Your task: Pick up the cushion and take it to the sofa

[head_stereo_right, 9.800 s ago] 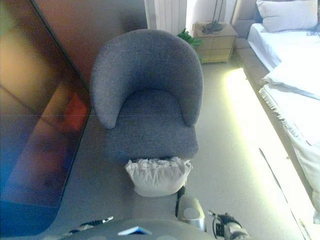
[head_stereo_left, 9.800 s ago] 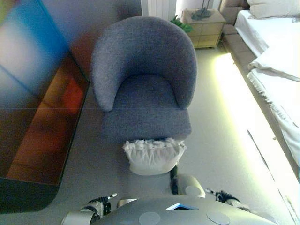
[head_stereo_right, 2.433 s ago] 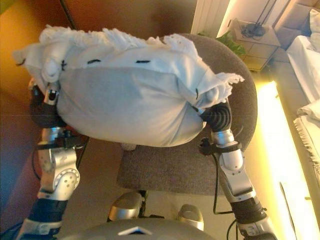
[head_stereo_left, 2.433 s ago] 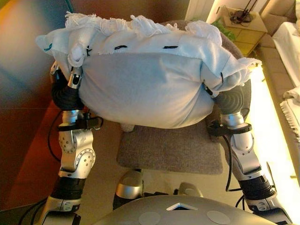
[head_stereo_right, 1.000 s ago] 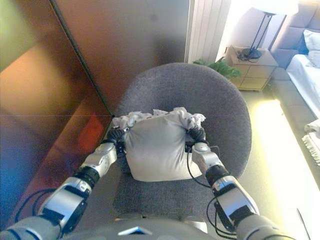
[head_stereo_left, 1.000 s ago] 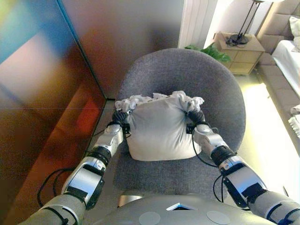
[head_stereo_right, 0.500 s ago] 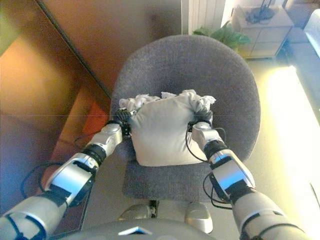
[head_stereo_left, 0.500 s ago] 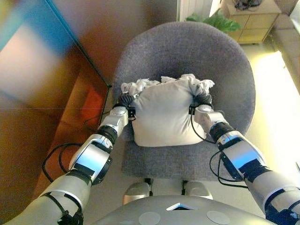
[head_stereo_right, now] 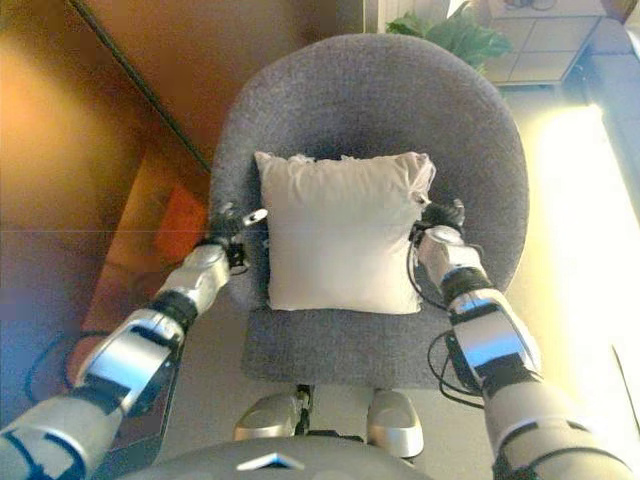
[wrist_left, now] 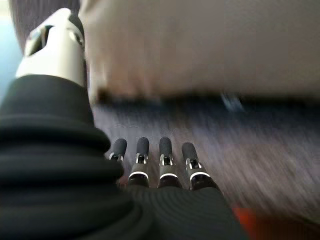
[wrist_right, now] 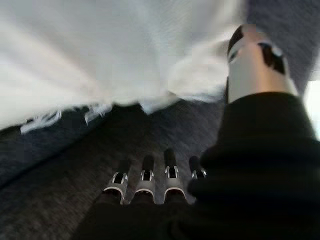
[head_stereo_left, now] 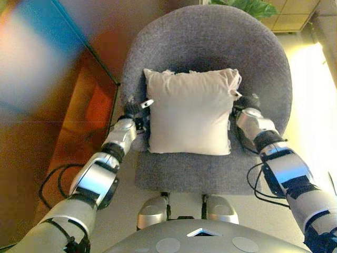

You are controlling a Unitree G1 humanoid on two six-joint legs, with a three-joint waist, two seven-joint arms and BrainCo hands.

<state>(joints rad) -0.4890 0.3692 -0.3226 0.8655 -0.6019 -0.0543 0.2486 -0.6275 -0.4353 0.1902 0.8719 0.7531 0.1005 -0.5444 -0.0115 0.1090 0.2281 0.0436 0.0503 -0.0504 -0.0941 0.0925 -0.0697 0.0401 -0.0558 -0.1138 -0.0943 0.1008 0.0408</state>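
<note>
The white cushion with its frayed fringe rests on the seat of the grey round-backed armchair, its top edge against the backrest. My left hand is just off the cushion's left edge and my right hand just off its right edge. Neither holds it. In the left wrist view the fingers are straight over the grey seat, with the cushion beyond them. The right wrist view shows the same: straight fingers, thumb apart, the cushion's fringe past them.
A dark glossy panel stands close along the chair's left side. A green plant and a light nightstand are behind the chair. A bright strip of floor runs along the right.
Both hands have let go of the cushion and drawn apart to its sides. The cushion has settled flat and spread out on the seat. The camera has tipped further down.
</note>
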